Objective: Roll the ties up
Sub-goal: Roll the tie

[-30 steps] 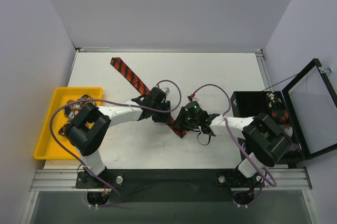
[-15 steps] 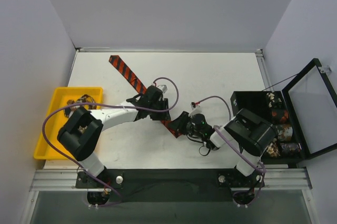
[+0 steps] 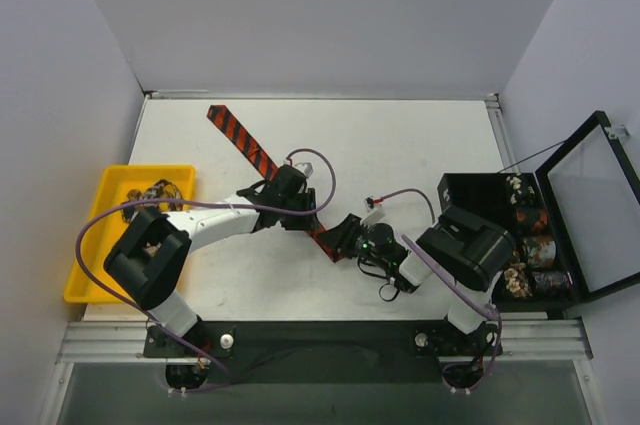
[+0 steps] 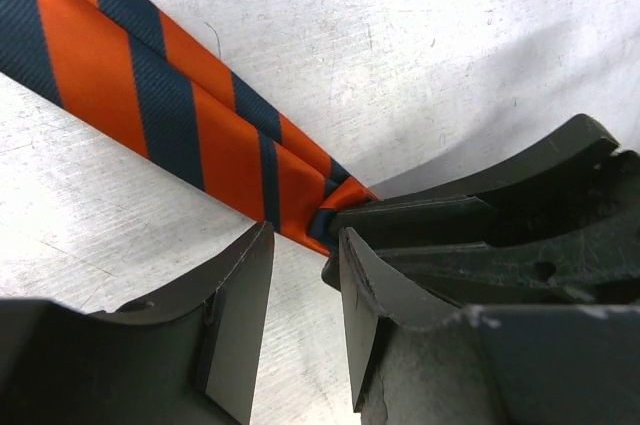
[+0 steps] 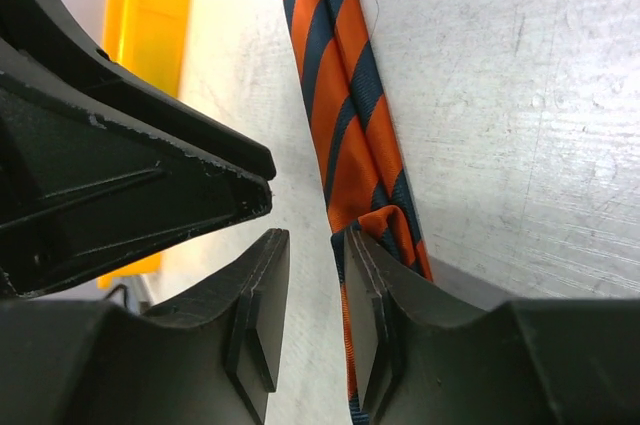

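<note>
Left tool (image 4: 305,235) and right tool (image 5: 315,237), both slightly open, meet at the striped tie (image 3: 238,137), stretched toward eleven o'clock.

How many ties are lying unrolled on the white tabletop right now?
1: the striped tie, running diagonally from the far left to the centre. More may sit in the yellow tray or black box; too small to tell.
</note>
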Available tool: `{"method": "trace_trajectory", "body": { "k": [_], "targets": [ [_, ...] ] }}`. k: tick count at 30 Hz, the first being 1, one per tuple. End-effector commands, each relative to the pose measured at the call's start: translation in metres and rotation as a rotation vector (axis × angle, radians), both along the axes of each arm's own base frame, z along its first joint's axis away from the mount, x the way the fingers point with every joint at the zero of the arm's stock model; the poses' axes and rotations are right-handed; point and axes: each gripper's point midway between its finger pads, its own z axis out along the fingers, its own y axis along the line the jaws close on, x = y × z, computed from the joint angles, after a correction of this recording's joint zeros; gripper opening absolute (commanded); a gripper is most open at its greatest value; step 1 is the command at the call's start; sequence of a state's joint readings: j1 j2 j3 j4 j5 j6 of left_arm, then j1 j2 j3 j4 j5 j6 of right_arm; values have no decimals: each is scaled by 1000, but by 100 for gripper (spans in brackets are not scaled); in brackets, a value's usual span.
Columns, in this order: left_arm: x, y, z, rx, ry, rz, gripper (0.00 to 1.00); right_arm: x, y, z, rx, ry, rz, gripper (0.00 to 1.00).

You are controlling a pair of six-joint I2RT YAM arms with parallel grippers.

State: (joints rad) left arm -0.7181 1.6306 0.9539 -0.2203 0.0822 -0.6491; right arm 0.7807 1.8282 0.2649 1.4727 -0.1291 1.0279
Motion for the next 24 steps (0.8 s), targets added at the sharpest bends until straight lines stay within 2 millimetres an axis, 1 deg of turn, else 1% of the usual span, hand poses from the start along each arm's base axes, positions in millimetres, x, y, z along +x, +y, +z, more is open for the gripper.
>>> {"method": "trace_trajectory", "body": {
  "k": [1, 2, 5, 9, 12, 14, 16, 17, 19, 20, 24],
  "targets": [
    [8, -2, 17, -30, -43, 20, 44, -47, -64, -92, -470, 223, 43, 32],
    [9, -3, 17, -31, -43, 17, 44, -40, -60, -82, -471, 197, 45, 33],
    [9, -4, 17, -30, -43, 10, 44, -31, -51, -67, -461, 166, 65, 38],
    [9, -3, 17, -24, -48, 8, 44, -18, -34, -42, -452, 113, 107, 41],
    [12, -2, 20, -27, -56, 14, 44, -14, -30, -32, -457, 94, 129, 42],
    [14, -3, 22, -30, -62, 12, 43, -8, -26, -21, -443, 71, 131, 44],
    [16, -3, 24, -32, -65, 6, 44, -6, -26, -14, -444, 62, 130, 44],
    [16, -4, 25, -31, -64, 1, 44, -1, -22, -4, -438, 36, 132, 45],
    [17, -3, 27, -31, -71, 1, 44, 0, -23, 1, -446, 34, 134, 46],
    [19, -2, 28, -32, -74, 3, 44, 4, -22, 7, -441, 22, 133, 47],
    [21, -3, 31, -31, -80, -3, 44, 7, -20, 22, -439, 3, 149, 50]
  ]
}}
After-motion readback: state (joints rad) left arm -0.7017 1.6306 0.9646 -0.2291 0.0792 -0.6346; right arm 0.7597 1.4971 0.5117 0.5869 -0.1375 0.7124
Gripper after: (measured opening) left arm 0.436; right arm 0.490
